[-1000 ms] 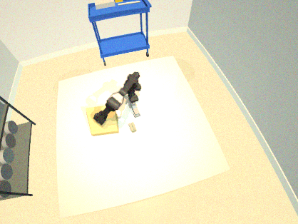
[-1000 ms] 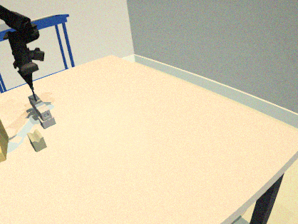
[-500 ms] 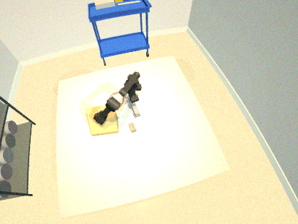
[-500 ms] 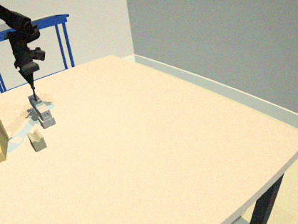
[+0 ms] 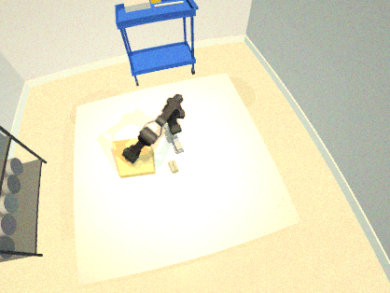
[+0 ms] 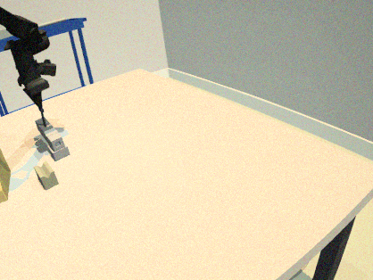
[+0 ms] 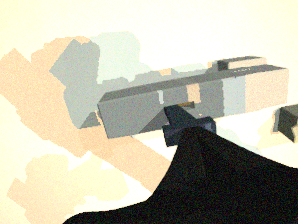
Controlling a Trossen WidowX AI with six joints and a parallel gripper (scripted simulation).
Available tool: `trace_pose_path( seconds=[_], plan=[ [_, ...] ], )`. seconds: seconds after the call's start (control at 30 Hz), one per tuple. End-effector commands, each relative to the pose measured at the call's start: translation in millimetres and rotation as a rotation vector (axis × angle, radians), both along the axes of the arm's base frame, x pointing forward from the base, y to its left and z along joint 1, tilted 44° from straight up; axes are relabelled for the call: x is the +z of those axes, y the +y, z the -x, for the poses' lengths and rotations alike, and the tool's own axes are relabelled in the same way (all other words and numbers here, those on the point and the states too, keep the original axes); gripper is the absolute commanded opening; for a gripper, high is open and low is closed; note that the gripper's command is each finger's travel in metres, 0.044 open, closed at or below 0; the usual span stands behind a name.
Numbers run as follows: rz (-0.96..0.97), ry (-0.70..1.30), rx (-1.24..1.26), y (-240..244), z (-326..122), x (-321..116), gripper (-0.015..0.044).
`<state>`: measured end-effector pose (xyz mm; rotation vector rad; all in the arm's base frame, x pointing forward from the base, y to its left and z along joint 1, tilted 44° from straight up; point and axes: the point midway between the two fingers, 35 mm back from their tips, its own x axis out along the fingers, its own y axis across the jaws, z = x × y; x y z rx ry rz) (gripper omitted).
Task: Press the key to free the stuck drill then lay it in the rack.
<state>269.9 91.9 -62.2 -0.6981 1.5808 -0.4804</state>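
Note:
A long grey block with a slot in its face [image 5: 177, 145] [image 6: 59, 153] [image 7: 132, 117] lies on the table. A thin dark key [image 6: 44, 119] [image 7: 176, 117] runs from its head to the slot, near the block's far end. My gripper [image 5: 173, 132] [image 6: 42, 111] [image 7: 191, 134] is shut, with nothing seen between the fingers. Its tip is at the key's head and appears to touch it. The drill is not plainly visible and cannot be told from the block. A small tan block with a notched top [image 5: 173, 166] [image 6: 46, 176], which looks like the rack, stands beyond the block's near end.
The arm's base is on a yellow slab [image 5: 137, 172] [image 6: 4, 178]. A blue cart [image 5: 160, 58] [image 6: 67, 28] stands behind the table. A dark-framed shelf [image 5: 31, 205] with several round things is at the left. The arm's shadow falls around the grey block.

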Motion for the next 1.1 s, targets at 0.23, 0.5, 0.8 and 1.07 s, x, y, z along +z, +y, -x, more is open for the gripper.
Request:
trace_pose_path(
  seconds=[0.23,0.5,0.8,1.07],
  plan=[
    [0.006,0.017,-0.014,-10,7,-10,0.0],
    [0.006,0.017,-0.014,-13,8,-11,0.0],
    [0.007,0.017,-0.014,-16,9,-14,0.0],
    [0.007,0.017,-0.014,-19,9,-17,0.0]
  ],
)
